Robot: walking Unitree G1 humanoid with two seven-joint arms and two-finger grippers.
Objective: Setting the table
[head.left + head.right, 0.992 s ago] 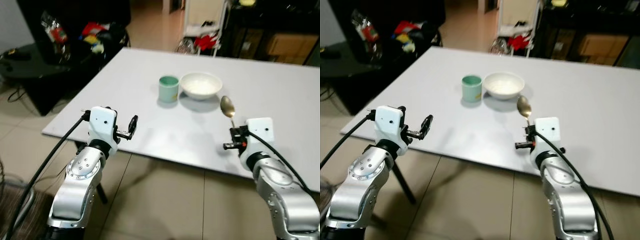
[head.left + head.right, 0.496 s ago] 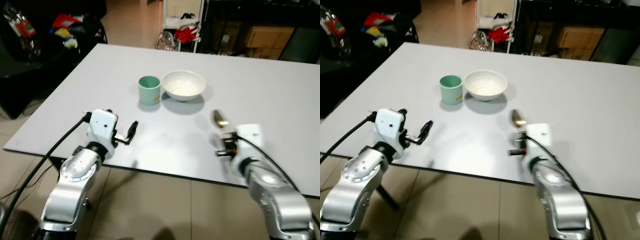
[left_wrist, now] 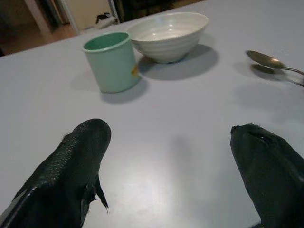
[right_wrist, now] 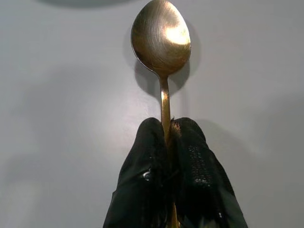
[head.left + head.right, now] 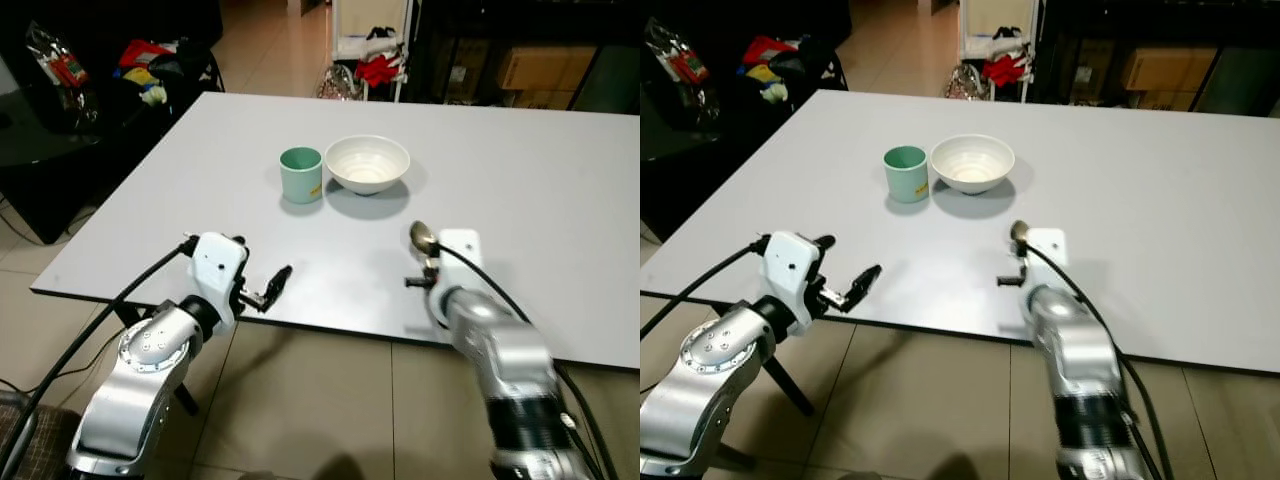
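A mint-green cup [image 5: 301,174] and a white bowl [image 5: 368,164] stand side by side on the pale grey table [image 5: 540,190]. My right gripper [image 4: 166,127] is shut on the handle of a gold spoon [image 4: 161,37], which points toward the bowl. The spoon [image 5: 422,236] hangs just above the tabletop in front of the bowl and casts a close shadow. My left gripper [image 5: 272,288] is open near the table's front edge, in front of the cup [image 3: 111,61], with nothing between its fingers [image 3: 71,161].
Dark furniture with colourful clutter [image 5: 150,75] stands past the table's far left corner. A white rack with red items [image 5: 375,60] and cardboard boxes [image 5: 545,65] lie behind the table. Tiled floor [image 5: 330,410] runs under the near edge.
The camera has shifted. My right gripper has brought the spoon lower, closer to the tabletop in front of the bowl. The left gripper stays open near the front edge.
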